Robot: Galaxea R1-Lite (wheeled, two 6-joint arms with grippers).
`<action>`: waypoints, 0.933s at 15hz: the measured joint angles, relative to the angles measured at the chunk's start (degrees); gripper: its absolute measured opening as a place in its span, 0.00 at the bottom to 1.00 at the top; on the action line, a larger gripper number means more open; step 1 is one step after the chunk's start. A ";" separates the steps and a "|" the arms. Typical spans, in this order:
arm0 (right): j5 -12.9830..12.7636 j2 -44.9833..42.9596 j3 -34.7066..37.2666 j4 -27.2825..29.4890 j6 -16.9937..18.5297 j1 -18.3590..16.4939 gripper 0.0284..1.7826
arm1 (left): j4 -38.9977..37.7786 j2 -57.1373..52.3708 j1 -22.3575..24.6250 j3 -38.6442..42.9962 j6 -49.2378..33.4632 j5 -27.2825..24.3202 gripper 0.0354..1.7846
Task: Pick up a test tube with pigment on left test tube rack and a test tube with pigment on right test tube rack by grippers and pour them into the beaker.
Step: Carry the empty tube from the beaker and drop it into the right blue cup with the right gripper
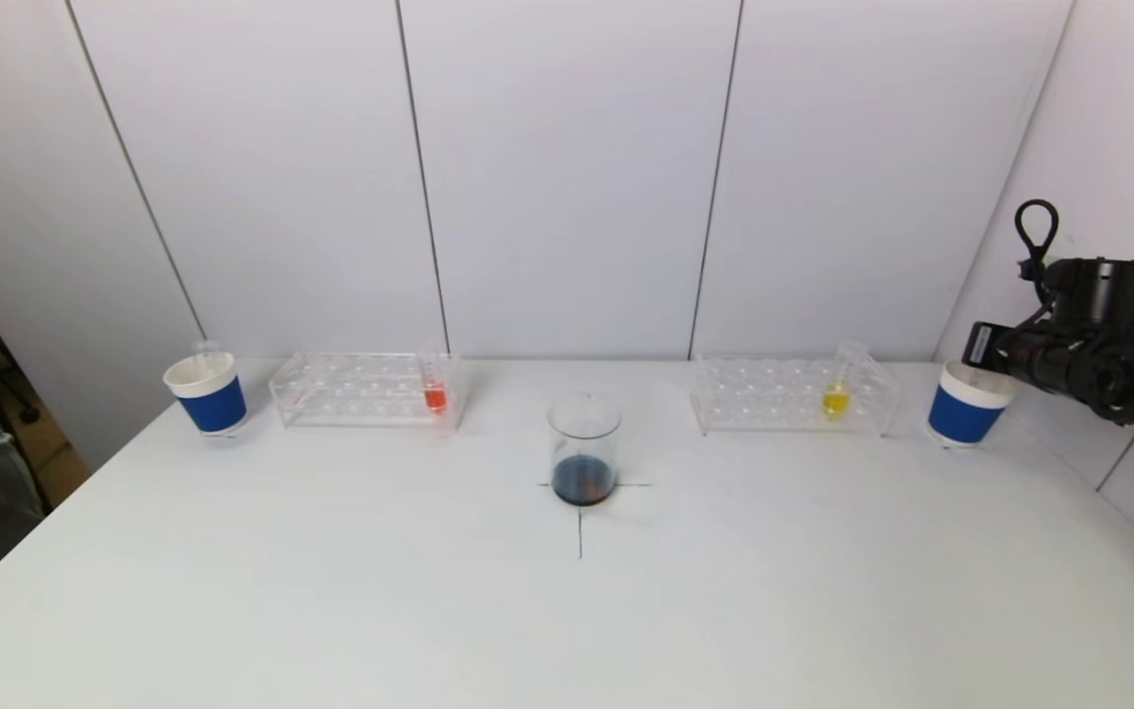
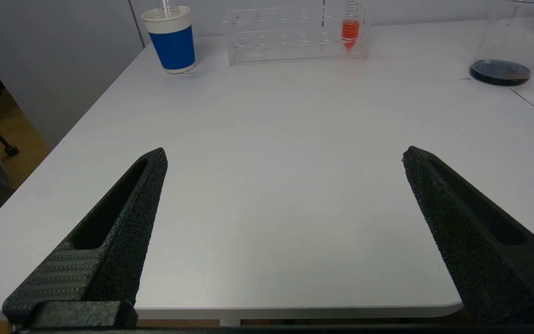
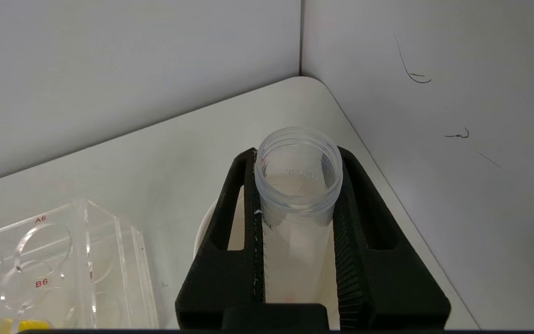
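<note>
At the frame's right edge the right gripper (image 3: 297, 222) has its fingers clamped on an empty test tube (image 3: 298, 185) over the blue cup (image 1: 966, 409) (presumably for discarding), while the left gripper (image 2: 285, 157), fingers wide, faces the orange-filled tube (image 2: 350, 30) upper centre.

A clear beaker (image 1: 584, 449) stands upright at the middle of the tabletop (image 1: 331, 591) on a black cross mark, a shallow layer of dark liquid in its bottom. The left rack (image 1: 365, 390) holds an upright tube of orange pigment (image 1: 435, 386) at its inner end. The right rack (image 1: 791, 396) holds a tilted tube of yellow pigment (image 1: 838, 387). An empty clear tube (image 3: 297, 185) is held tilted over the right-hand cup (image 1: 968, 405).
</note>
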 joint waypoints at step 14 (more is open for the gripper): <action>-0.02 -0.52 0.69 -0.02 -0.10 0.00 0.39 | 0.00 0.00 -0.02 0.00 -0.02 -0.01 0.99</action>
